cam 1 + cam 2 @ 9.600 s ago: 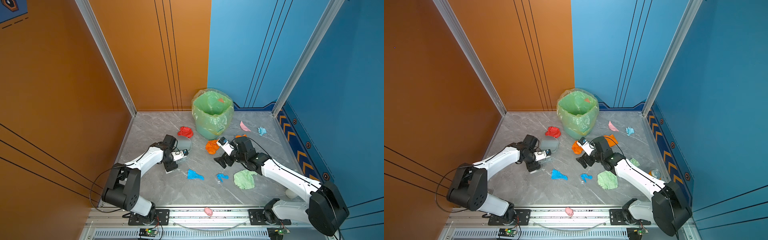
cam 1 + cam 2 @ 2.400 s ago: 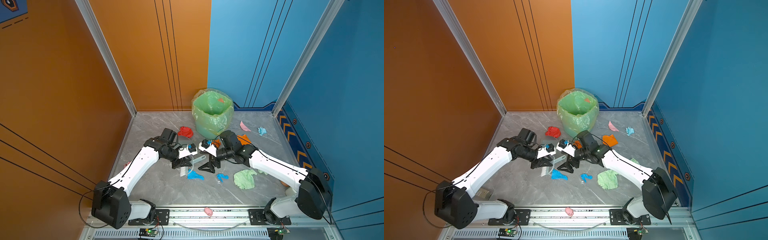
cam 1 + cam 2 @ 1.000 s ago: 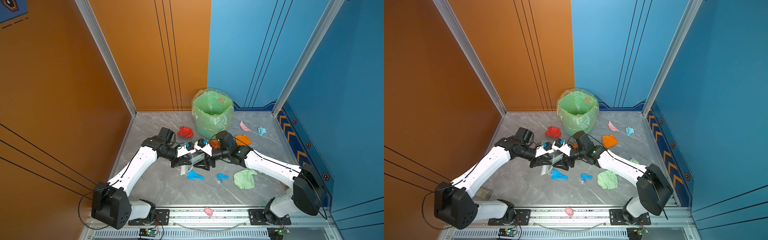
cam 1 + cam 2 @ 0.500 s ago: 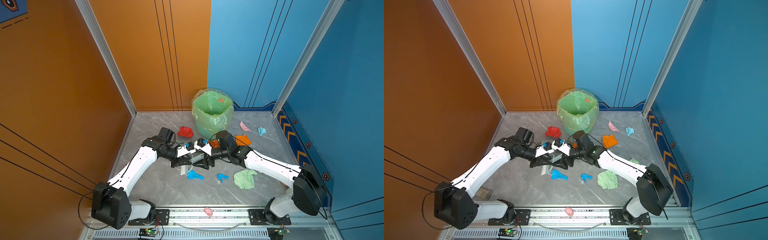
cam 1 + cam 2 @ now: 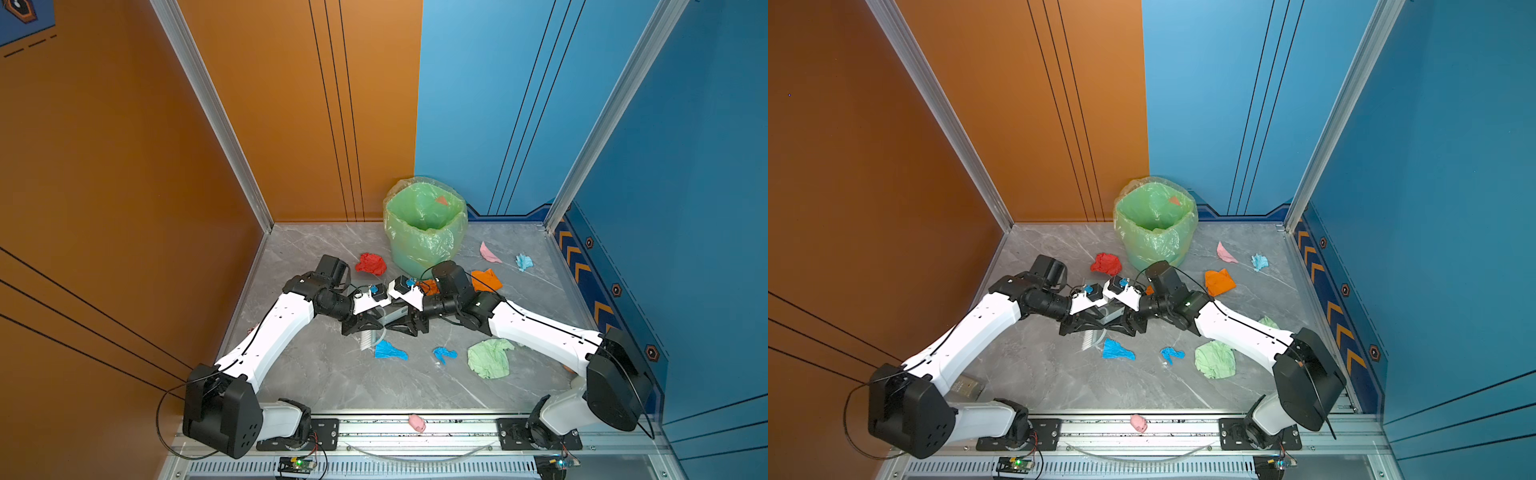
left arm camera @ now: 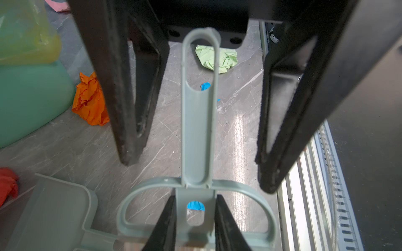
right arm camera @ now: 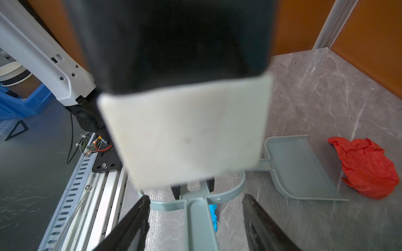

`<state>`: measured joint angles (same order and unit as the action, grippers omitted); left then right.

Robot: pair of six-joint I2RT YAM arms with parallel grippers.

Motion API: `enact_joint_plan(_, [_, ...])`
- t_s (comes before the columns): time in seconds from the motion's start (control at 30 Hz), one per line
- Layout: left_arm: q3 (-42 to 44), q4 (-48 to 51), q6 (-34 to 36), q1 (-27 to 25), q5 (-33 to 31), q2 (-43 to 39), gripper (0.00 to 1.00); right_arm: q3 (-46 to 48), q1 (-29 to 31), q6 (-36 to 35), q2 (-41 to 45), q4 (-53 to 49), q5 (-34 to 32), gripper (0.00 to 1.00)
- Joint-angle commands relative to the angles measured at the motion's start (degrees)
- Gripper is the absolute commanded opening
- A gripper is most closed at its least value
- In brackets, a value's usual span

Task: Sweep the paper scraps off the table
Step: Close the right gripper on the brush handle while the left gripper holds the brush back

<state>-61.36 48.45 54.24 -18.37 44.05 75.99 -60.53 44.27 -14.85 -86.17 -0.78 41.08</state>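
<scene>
My left gripper (image 6: 195, 214) is shut on the neck of a grey-green hand brush (image 6: 199, 130), held well above the table (image 5: 332, 386). The brush handle (image 7: 200, 226) runs between the fingers (image 7: 134, 221) of my right gripper (image 7: 195, 219), which is open with a gap on each side. In both top views the two grippers (image 5: 361, 326) (image 5: 405, 326) meet nose to nose at mid-table. Paper scraps lie around: red (image 5: 370, 263), orange (image 5: 486, 280), pink (image 5: 489, 253), pale blue (image 5: 523, 262), bright blue (image 5: 388, 350) (image 5: 444, 354), pale green (image 5: 490, 357).
A matching dustpan (image 7: 300, 171) lies flat beside the red scrap (image 7: 367, 165). A bin with a green liner (image 5: 424, 226) stands at the back centre. A pink pig figurine (image 5: 417, 422) sits on the front rail. Orange and blue walls close in three sides.
My right gripper's fingers have narrowed around the brush handle over the last second. Both arms have otherwise stayed put, and the left grip on the brush is unchanged.
</scene>
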Motion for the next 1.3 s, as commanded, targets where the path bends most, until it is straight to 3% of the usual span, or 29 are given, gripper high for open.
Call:
enact_joint_plan(0.0, [0.71,0.17,1.05,0.62,2.18,-0.53,0.00,0.50,0.30,-0.80,-0.31,1.66,-0.90,0.65])
enact_joint_plan(1.27, [0.63,-0.14,1.31,0.93,2.71,-0.77,0.00,0.78,0.75,-2.46,0.57,0.78,-2.61,0.25])
